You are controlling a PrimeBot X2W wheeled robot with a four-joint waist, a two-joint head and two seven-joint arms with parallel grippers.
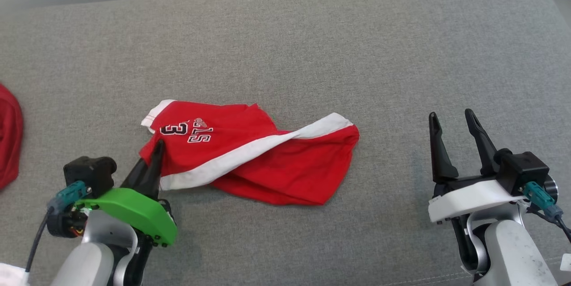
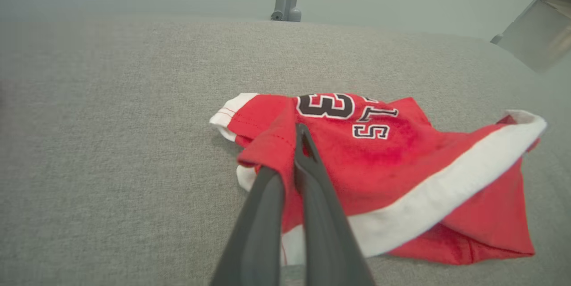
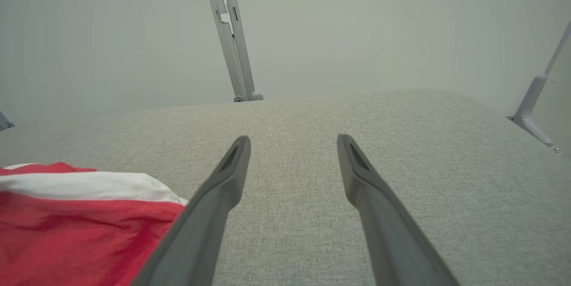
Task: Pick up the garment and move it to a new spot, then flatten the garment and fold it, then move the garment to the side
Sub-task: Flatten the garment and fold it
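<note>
Lighting is bright, even and diffuse. A faint soft shadow lies beneath the garment (image 1: 250, 156) beside the left gripper (image 1: 157, 147). Wrist views bow at the edges; background beyond the fingers (image 2: 312, 214) is fairly sharp, the near fingers blurred.

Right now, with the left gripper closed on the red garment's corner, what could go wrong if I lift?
1. The left gripper pinches only a thin fold at a corner of the garment; it may slip out on the lift.
2. The garment lies twisted, its white band crossing over, so a one-corner lift may bunch it further.
3. The right gripper stands open and apart, giving no second hold.
</note>
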